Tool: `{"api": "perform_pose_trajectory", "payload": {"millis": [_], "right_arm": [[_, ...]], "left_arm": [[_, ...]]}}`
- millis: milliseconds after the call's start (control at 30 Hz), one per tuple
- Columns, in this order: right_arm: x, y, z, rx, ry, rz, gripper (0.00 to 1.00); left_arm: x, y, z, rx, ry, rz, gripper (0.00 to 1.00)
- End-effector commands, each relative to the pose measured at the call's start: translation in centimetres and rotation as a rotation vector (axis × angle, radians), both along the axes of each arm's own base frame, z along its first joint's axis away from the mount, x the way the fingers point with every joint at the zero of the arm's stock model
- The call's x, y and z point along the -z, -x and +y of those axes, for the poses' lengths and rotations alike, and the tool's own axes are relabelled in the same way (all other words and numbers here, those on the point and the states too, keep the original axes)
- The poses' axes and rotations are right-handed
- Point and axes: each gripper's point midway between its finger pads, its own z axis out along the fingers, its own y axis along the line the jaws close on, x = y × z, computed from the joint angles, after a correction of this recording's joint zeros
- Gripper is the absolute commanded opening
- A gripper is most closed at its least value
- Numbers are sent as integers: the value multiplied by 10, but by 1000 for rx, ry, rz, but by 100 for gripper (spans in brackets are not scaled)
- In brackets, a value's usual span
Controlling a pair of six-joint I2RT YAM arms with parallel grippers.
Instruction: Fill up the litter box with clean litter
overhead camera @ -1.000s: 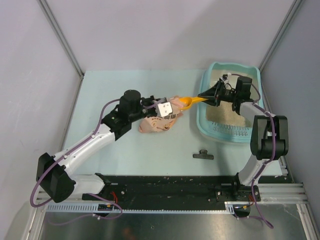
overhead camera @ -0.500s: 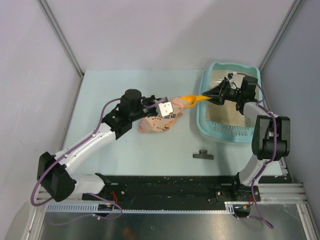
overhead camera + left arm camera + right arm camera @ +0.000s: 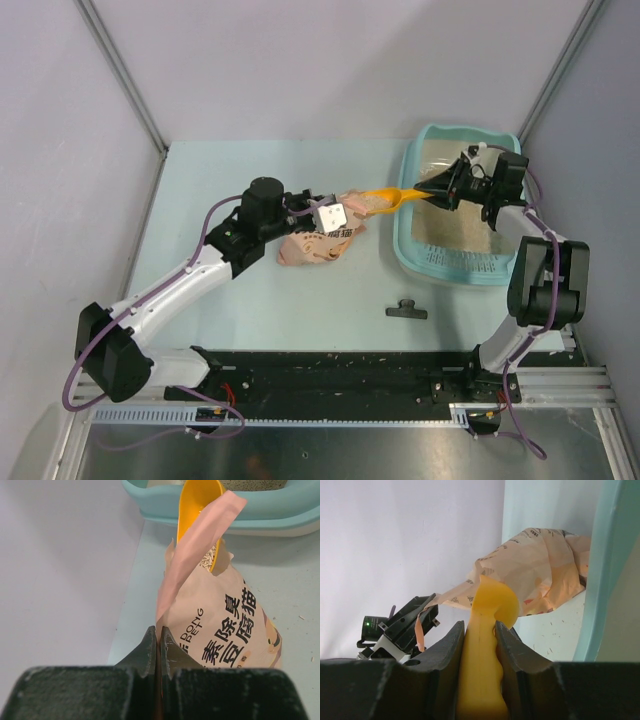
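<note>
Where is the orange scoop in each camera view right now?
Top external: orange scoop right of centre, reaching from the printed bag over the litter box rim.
Left wrist: scoop at top centre, bowl in the bag's mouth.
Right wrist: scoop rising from bottom centre, bag behind it.
Shared landmark: the printed bag.

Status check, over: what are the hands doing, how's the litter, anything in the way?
Left hand shut on bag. Right hand shut on scoop, tip in bag. Litter box holds some litter. Black clip lies clear.
</note>
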Motion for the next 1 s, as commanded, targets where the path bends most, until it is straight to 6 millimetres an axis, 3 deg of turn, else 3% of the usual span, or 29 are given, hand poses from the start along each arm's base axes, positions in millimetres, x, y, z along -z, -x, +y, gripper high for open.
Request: {"api": "perform_pose_trajectory", "payload": {"millis": [0, 700, 967], "right_arm": [[-21, 8, -3, -5, -8, -55, 0], [-26, 14, -32, 79, -24, -33, 0], [-32, 7, -60, 144, -52, -32, 0]], "left_arm": [[-66, -5, -10, 27, 105, -164, 0], [-62, -10, -21, 61, 101, -151, 0], [-63, -18, -29, 77, 88, -163, 0]]}}
